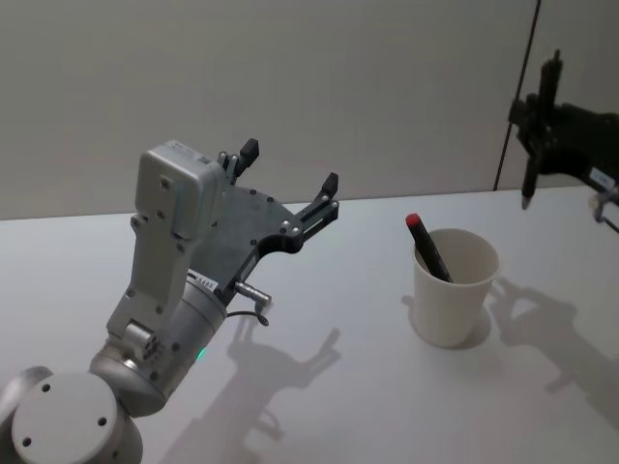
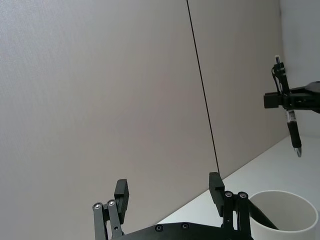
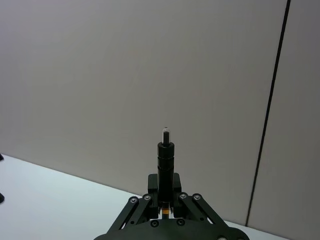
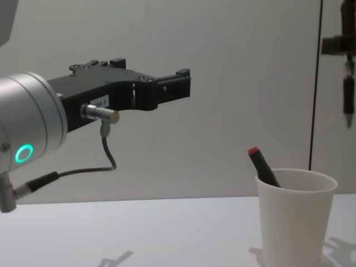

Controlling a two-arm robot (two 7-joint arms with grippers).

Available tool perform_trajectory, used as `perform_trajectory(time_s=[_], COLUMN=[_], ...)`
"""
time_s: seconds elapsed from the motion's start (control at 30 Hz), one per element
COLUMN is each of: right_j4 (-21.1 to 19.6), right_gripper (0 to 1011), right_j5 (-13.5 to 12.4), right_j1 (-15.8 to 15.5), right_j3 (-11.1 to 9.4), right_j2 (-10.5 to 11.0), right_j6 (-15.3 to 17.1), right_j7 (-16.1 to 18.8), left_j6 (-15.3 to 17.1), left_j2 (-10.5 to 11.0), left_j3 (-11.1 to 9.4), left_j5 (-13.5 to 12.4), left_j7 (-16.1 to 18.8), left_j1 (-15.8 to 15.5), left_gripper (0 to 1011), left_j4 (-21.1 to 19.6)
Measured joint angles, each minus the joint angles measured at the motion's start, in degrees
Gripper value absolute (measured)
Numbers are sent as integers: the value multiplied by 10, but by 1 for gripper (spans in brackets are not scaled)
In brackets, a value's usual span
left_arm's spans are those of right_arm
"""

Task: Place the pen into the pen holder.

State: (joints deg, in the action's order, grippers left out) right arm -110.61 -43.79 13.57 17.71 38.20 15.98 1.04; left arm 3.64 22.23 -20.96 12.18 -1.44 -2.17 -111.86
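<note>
In the head view the cup (image 1: 454, 287) stands on the white table (image 1: 329, 387) right of centre, with a red-capped pen (image 1: 427, 247) leaning inside it, cap up above the rim. The left gripper (image 1: 293, 181) hangs over the table left of the cup, its fingers spread apart and holding nothing. The right gripper (image 1: 537, 121) is high at the right edge, up and to the right of the cup, clamped on a black pen (image 1: 540, 130) held nearly upright, tip down. In the left wrist view the left gripper's (image 2: 169, 192) fingers stand wide apart; the cup's (image 2: 284, 217) rim shows just past one of them, and the right gripper (image 2: 284, 100) with its pen (image 2: 290, 117) hangs above the cup. In the right wrist view the right gripper (image 3: 167, 199) is closed on the black pen (image 3: 166, 167), which points straight out from between the fingers. In the chest view the left gripper (image 4: 167, 86) reaches in from the left, well above the table (image 4: 139, 233); the cup (image 4: 293, 217) sits at lower right with the red-capped pen (image 4: 263, 166) slanting out, and the black pen (image 4: 347, 83) hangs above its right side.
</note>
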Motion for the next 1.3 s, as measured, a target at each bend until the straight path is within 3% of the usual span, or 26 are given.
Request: perform_trajectory(time_s=[0.33, 0.4, 0.43, 0.6, 0.83, 1.3], right_j4=[-16, -20, -20, -25, -27, -28], right_gripper=[132, 132, 132, 132, 132, 132], right_j5=[92, 121, 121, 182, 265, 348], right_j1=[-32, -40, -40, -51, -59, -55], right_j3=[10, 15, 15, 25, 40, 53], right_j2=[27, 31, 31, 35, 27, -1], right_j6=[-13, -15, -15, -17, -17, -16], right_j7=[-15, -19, -19, -28, -38, -41], left_j6=[0, 0, 0, 0, 0, 0], left_j2=[0, 0, 0, 0, 0, 0], left_j3=[0, 0, 0, 0, 0, 0], left_j5=[0, 0, 0, 0, 0, 0], left_j7=[0, 0, 0, 0, 0, 0], left_j1=[0, 0, 0, 0, 0, 0], left_gripper=[1001, 1001, 1001, 1001, 1001, 1001], left_j4=[0, 0, 0, 0, 0, 0])
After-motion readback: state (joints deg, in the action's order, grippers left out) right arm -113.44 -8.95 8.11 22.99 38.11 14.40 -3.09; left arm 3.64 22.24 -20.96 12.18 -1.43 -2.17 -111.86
